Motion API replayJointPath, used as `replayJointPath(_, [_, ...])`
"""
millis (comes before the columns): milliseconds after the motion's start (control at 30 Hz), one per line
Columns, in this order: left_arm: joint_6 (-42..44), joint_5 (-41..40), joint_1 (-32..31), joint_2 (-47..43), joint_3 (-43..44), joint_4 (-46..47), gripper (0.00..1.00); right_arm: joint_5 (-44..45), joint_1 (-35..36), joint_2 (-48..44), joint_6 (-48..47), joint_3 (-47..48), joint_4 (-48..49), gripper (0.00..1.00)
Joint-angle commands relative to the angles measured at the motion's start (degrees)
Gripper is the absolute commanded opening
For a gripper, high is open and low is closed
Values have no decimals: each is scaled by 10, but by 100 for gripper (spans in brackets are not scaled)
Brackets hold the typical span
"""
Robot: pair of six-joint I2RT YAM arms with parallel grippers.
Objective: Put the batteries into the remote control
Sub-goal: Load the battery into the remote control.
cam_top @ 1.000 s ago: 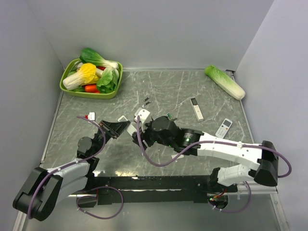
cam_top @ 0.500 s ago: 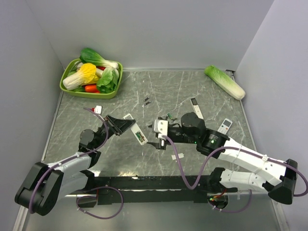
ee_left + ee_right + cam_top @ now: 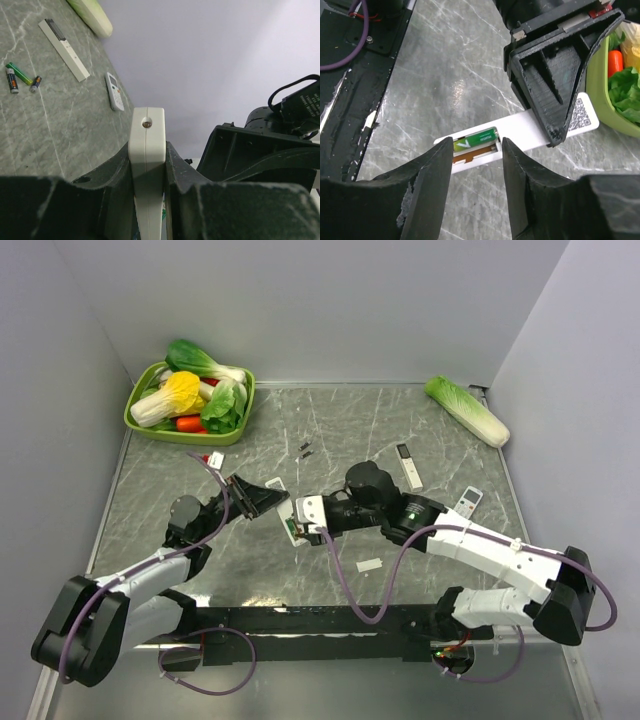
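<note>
My left gripper point(image 3: 264, 498) is shut on the long white remote control point(image 3: 289, 531) and holds it off the table by its sides, as the left wrist view shows point(image 3: 147, 125). In the right wrist view the remote's point(image 3: 530, 127) open recess faces up with one green battery point(image 3: 476, 139) in the far slot. The near slot shows bare brown. My right gripper point(image 3: 476, 148) is open and empty, its fingers straddling the recess end. Another green battery point(image 3: 19, 73) lies on the table far from both grippers.
Two small dark cells point(image 3: 11, 80) lie by the loose green battery. A white remote with a black end point(image 3: 409, 466) and a shorter buttoned remote point(image 3: 465, 505) lie at right. A small white flat piece point(image 3: 369, 566) lies near front. A vegetable basket point(image 3: 185, 436) is back left, a cabbage point(image 3: 467, 410) back right.
My right gripper swung away to the right, then came back left to the remote's recess end. My left gripper carried the remote slightly right.
</note>
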Motion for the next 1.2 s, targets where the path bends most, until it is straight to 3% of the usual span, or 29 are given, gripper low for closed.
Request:
replayJointPath(0, [22,23,-1,-14,27,-5,2,-17,-3,6,-30,39,1,49])
replayJointPath(1167, [16,38,-1,-9,35,8,2,-32,-3,79,-54,85,-53,40])
